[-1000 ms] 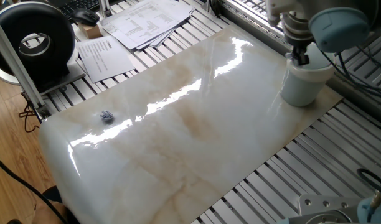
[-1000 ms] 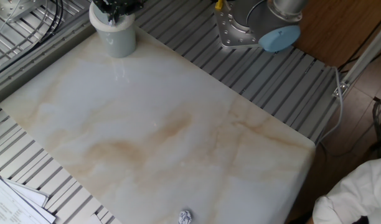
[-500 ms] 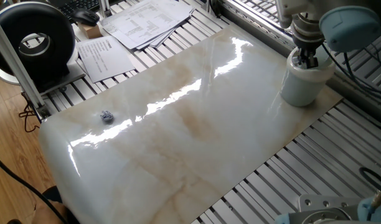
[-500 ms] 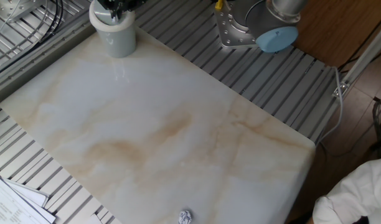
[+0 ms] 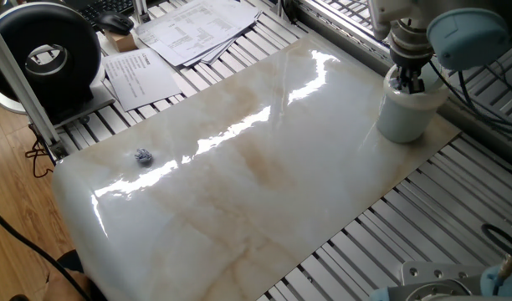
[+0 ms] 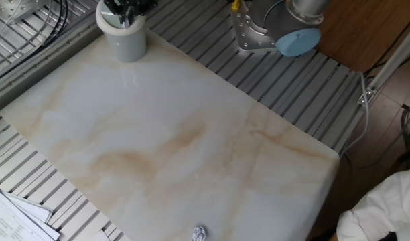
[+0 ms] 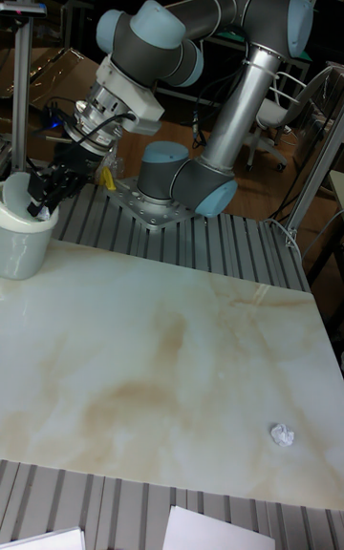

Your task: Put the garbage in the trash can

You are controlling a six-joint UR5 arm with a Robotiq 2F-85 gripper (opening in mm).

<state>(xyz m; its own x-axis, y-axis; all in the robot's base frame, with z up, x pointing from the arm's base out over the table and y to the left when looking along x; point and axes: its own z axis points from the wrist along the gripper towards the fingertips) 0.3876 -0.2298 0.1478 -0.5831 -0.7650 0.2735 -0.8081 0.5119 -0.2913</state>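
I am seeing the white trash can (image 5: 404, 113) standing upright near one corner of the marble tabletop. It is a smooth cup with a thick rim, getting a little narrower toward the bottom. One tiny crumpled paper wad (image 5: 143, 156), greyish white with a bit of blue, is lying far away near the opposite end. I am not seeing a second wad.

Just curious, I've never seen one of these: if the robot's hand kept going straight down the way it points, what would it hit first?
Probably the inside of the white trash can: the hand points down into its mouth.
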